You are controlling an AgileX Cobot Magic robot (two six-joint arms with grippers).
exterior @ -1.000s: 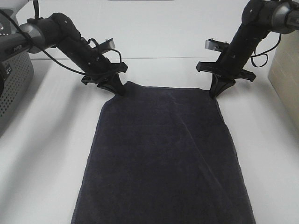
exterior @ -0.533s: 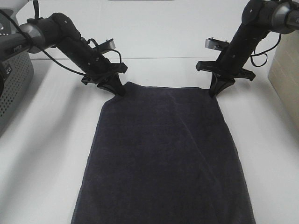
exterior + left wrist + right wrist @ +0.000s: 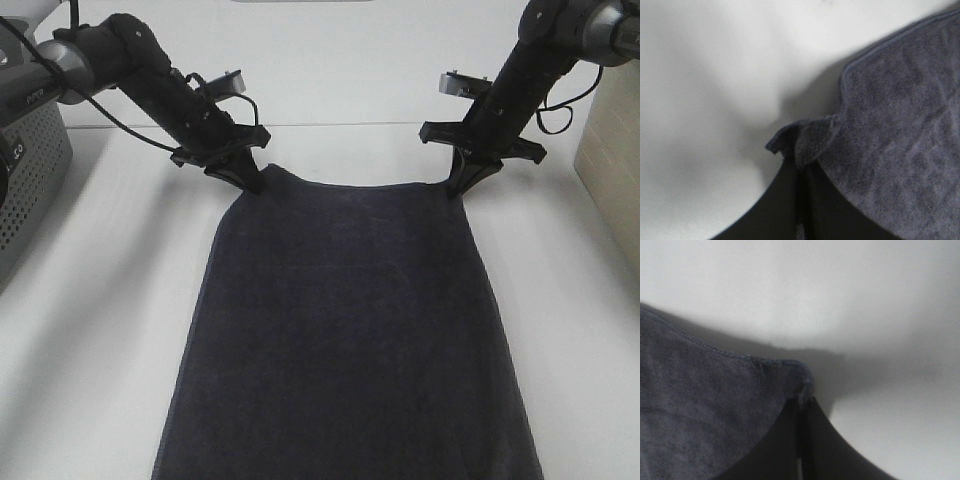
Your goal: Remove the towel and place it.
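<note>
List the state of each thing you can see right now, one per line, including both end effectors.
Large dark navy soft fabric towel: spread flat on the white table, far corners pinched and slightly lifted.
Left end effector: shut on the towel's far left corner.
Right end effector: shut on the towel's far right corner.
Grey perforated basket: upright at the table's left edge.

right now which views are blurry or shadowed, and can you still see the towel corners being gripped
Exterior high: sharp, evenly lit, the towel dark against the white table. Left wrist: soft focus, shadow beside the corner pinched in the left gripper. Right wrist: blurrier, shadow beyond the right gripper, corner still visible.
</note>
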